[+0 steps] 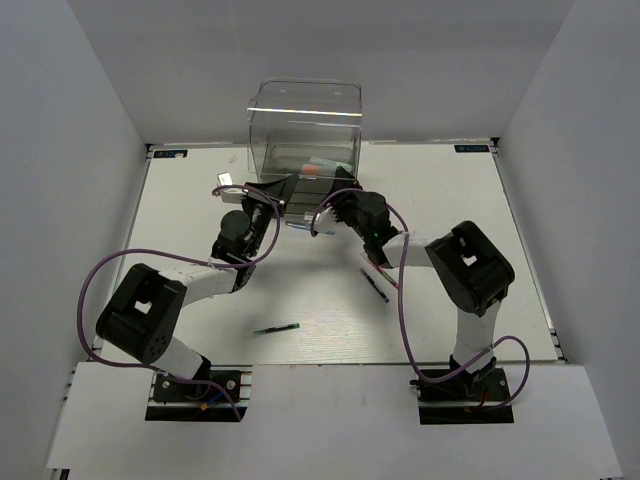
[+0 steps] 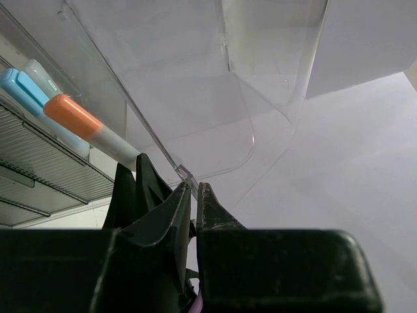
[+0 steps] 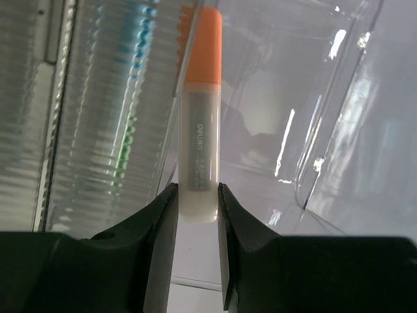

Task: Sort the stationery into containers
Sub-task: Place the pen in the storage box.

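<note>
On the white counter point(image 1: 450, 200), at 12 o'clock, your right hand point(image 3: 197, 202) clamps the orange marker point(image 3: 200, 98) by its pale end at the open drawer point(image 2: 195, 98). Your left hand point(image 2: 193, 192) pinches its lip. Slide the marker cap-first well in before releasing.

We count one drawer unit point(image 1: 305, 125). Three markers at left end effector point(image 2: 193, 189) and right end effector point(image 3: 197, 189): orange marker point(image 3: 199, 117), light blue marker point(image 2: 19, 88), mint marker point(image 2: 44, 75). Three thin pens in front of them: green pen point(image 1: 275, 328), dark pen point(image 1: 376, 286), red pen.
</note>
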Controlling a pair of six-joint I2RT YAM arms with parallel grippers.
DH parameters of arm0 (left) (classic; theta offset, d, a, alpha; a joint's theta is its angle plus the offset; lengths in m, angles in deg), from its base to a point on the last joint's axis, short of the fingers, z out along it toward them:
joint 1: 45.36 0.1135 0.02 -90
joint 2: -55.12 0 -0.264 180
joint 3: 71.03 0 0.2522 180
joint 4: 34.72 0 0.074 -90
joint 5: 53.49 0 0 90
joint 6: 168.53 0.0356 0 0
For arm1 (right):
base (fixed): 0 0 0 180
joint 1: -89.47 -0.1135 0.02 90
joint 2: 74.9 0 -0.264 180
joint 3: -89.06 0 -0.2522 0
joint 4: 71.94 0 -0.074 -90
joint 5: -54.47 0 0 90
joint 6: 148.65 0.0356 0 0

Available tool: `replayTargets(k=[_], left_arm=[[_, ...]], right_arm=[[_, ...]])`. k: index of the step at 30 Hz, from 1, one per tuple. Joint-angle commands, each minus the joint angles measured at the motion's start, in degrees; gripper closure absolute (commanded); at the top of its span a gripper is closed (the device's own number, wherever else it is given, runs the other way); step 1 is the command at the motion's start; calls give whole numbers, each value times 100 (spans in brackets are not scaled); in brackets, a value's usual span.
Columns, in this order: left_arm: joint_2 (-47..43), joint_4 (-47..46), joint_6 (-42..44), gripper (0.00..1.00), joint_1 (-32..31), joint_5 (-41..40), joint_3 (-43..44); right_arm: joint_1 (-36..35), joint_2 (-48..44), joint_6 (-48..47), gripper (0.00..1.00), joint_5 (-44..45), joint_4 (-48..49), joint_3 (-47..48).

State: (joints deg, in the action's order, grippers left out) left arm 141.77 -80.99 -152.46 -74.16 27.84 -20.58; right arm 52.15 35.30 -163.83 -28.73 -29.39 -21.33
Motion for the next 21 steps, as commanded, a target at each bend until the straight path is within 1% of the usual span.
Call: replayTargets(k=[1, 6, 11, 12, 13, 14, 16, 19, 20, 21], left_arm=[[-316, -237, 72, 100, -30, 5, -39], [-316, -237, 72, 100, -30, 5, -39], [-316, -290, 72, 100, -30, 5, -39], [-316, -290, 72, 100, -30, 5, -39], [-316, -290, 72, 100, -30, 5, -39], [-316, -290, 72, 100, -30, 5, -39], [-316, -290, 72, 100, -30, 5, -39], [-316, -290, 72, 100, -30, 5, -39], [-316, -290, 72, 100, -30, 5, -39], [-316, -290, 72, 100, -30, 5, -39]], right_arm=[[49, -411, -371, 100, -180, -585, 259], [67, -517, -582, 100, -154, -1016, 294], [84, -578, -477, 100, -110, -1254, 444], [85, -586, -476, 96, -110, -1263, 452], [76, -569, -468, 96, -83, -1272, 479], [76, -569, -450, 86, -83, -1263, 488], [85, -560, -432, 76, -66, -1123, 470], [85, -534, -362, 63, -92, -992, 444], [93, -560, -354, 57, -101, -930, 435], [93, -560, -319, 54, -144, -903, 426]])
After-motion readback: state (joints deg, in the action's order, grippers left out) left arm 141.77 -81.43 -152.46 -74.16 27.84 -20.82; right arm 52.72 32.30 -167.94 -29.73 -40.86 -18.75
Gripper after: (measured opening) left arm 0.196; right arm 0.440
